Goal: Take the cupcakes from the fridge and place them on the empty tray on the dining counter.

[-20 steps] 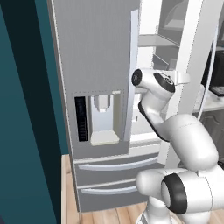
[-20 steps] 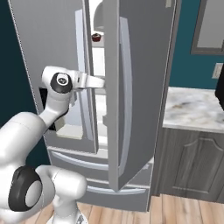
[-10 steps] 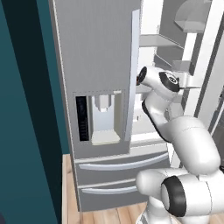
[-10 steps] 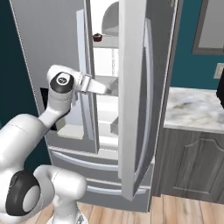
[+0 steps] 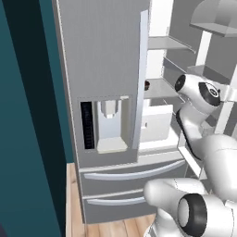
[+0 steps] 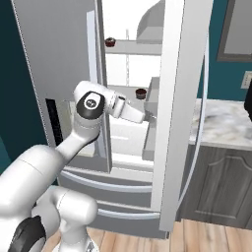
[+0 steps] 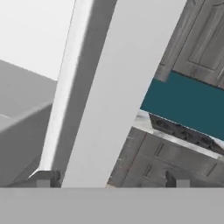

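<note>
Swung wider, fridge [image 6: 59, 59] door [image 6: 179, 113] straddled by the open pincer [image 7: 111, 179].

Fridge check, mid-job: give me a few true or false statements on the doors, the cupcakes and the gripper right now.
1. The right fridge door stands open. True.
2. The left door, with the water dispenser, is open too. False: it is closed.
3. Two cupcakes sit inside, one on an upper shelf and one on a lower shelf. True.
4. The gripper is shut on a cupcake. False: its jaws are open and hold nothing, with the open door's edge between the fingertips in the hand view.
5. Both bottom drawers are pulled out. False: they are closed.
</note>
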Robot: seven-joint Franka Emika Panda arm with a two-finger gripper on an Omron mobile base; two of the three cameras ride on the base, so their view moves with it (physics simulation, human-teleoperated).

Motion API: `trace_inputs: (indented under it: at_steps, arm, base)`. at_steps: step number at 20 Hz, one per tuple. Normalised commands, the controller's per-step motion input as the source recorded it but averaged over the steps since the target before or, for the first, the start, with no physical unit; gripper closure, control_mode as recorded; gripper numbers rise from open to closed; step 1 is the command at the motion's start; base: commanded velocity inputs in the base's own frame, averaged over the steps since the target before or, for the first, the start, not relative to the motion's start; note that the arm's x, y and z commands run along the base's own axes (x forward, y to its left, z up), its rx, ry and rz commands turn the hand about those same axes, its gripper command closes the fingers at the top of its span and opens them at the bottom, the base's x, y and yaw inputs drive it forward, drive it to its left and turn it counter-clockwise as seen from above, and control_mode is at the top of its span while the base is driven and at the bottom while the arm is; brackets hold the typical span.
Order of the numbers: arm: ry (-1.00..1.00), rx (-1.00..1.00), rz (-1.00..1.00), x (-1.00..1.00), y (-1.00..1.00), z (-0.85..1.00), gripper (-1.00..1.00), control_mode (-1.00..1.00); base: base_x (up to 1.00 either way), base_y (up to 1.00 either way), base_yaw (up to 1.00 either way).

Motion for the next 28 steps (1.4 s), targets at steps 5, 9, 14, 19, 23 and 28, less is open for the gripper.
trace_inputs:
  at_steps: [5,9,14,19,23,28]
  arm:
    - [-0.22,0.01,-0.01,-0.67,-0.56,0.1,-1.0,-1.0]
    - [-0.16,0.0,0.09,-1.0,0.63,0.44,-1.0,-1.0]
    - [-0.02,0.0,0.21,-0.84,1.0,0.38,-1.0,-1.0]
    - [0.0,0.0,0.31,-0.18,1.0,0.2,-1.0,-1.0]
    - [0.0,0.02,0.37,0.0,0.96,0.07,-1.0,-1.0]
    - [0.0,0.03,0.25,0.12,0.76,0.12,-1.0,-1.0]
  base:
    - [0.0,0.0,0.0]
    - [0.0,0.0,0.0]
    - [0.0,0.0,0.0]
    - [0.0,0.0,0.0]
    - [0.0,0.0,0.0]
    - [0.0,0.0,0.0]
